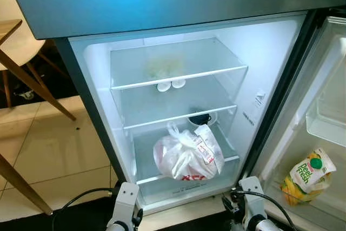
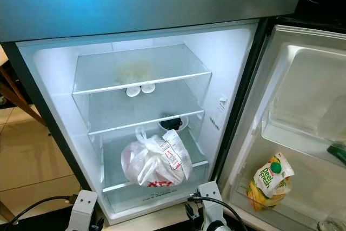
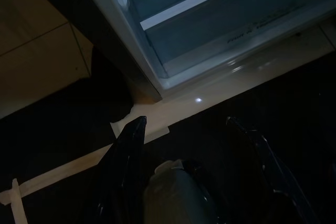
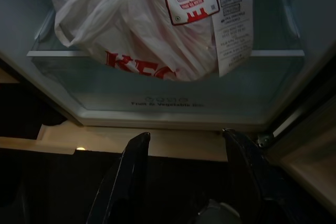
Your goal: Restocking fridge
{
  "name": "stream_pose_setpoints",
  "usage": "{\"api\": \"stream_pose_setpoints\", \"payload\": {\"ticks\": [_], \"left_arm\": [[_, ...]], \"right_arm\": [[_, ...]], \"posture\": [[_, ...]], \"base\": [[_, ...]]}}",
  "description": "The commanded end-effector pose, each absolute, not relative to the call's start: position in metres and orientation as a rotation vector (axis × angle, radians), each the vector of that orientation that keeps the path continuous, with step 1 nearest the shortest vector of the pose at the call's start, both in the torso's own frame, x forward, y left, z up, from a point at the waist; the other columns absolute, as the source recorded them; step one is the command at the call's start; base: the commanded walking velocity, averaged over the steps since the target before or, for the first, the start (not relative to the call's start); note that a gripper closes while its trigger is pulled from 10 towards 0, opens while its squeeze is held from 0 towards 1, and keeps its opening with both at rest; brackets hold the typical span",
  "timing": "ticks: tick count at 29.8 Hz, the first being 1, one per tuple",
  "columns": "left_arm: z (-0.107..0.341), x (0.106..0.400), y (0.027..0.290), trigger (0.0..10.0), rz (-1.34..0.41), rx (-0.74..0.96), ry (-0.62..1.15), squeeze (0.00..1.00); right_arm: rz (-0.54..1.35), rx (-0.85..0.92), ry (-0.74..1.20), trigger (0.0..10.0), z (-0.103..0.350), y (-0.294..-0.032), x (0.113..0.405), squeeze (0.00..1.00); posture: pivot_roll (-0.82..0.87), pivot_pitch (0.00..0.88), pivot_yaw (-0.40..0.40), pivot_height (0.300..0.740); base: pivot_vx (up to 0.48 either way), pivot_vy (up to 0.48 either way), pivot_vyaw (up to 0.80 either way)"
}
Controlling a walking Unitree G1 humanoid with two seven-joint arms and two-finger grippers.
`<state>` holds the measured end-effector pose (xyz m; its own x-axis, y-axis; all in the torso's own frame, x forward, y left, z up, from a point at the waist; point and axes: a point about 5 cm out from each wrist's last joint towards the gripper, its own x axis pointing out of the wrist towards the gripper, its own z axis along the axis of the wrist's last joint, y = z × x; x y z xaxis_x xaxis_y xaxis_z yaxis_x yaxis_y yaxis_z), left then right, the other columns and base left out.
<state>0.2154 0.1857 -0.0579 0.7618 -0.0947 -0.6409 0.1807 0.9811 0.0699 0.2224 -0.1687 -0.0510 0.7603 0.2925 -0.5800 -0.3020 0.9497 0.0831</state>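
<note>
**Left eye view: fridge open, both grippers low and empty**

I am looking into the open white-lined fridge [image 1: 97,79], and I place everything from it. On its lowest glass shelf, above the clear vegetable drawer [image 4: 157,98], sits a knotted white plastic takeaway bag with red lettering [image 1: 186,158], a long paper receipt [image 4: 231,19] stuck to its front. Behind the bag I can make out a white bowl with something dark in it. Two small white round things [image 1: 170,85] sit on the middle shelf. In the fridge's open door, a yellow and green juice pouch [image 1: 308,177] leans in the bottom rack.

Below the fridge's front edge, my left gripper [image 3: 191,129] hangs over dark floor, fingers apart, nothing between them. My right gripper [image 4: 184,137] sits just before the drawer, fingers likewise spread and empty.
</note>
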Motion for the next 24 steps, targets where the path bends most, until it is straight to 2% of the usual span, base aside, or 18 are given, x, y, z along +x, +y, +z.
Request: {"api": "stream_pose_setpoints", "payload": {"ticks": [1, 12, 24], "left_arm": [[-0.0578, 0.2141, 0.1929, 10.0, -0.15, 0.155, 0.699, 0.0], [-0.0566, 0.2172, 0.1897, 10.0, -0.151, 0.147, 0.691, 0.0], [-0.0583, 0.214, 0.1897, 10.0, -0.161, 0.153, 0.697, 0.0]], "right_arm": [[0.318, 0.005, 0.626, 10.0, -0.0525, -0.1704, 0.2187, 0.0], [0.313, 0.01, 0.636, 10.0, -0.0534, -0.1703, 0.2183, 0.0], [0.304, -0.004, 0.625, 10.0, -0.0528, -0.171, 0.2185, 0.0]], "posture": [[0.01, 0.012, 0.001, 0.577], [0.0, 0.011, 0.006, 0.621], [0.0, 0.008, 0.012, 0.621]], "base": [[0.0, 0.0, 0.0], [0.0, 0.0, 0.0], [0.0, 0.0, 0.0]]}}
